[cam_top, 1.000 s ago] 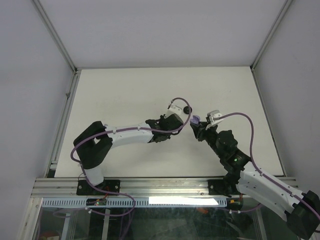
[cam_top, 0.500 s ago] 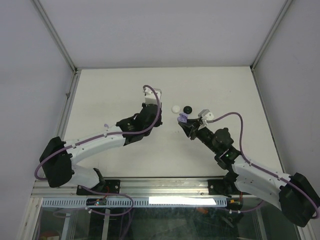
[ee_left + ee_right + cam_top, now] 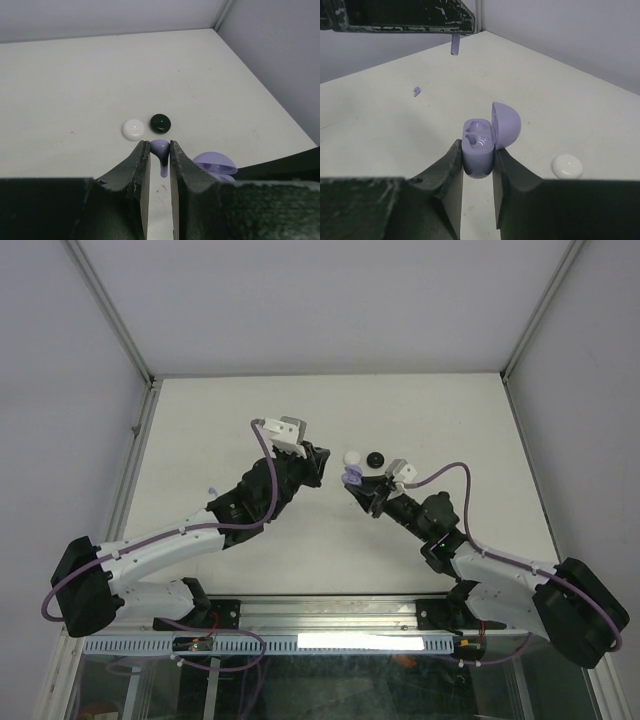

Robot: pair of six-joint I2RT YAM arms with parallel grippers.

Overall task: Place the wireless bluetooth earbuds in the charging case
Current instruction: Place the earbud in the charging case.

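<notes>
There's the earbud (image 3: 161,150), lavender, pinched stem-down in the left hand (image 3: 159,145), jaws narrow and tight on it. Just off that hand's right is the open case (image 3: 479,140), clamped in the right hand (image 3: 479,155), lid back, both sockets apparently empty. It looks like the approach to insertion. Next, that stem needs lining up over a socket, then lowering in. A second earbud (image 3: 416,91) waits on the counter (image 3: 395,130) beside the left arm. The white case (image 3: 133,129) and black case (image 3: 160,122) sit just ahead of the left.
</notes>
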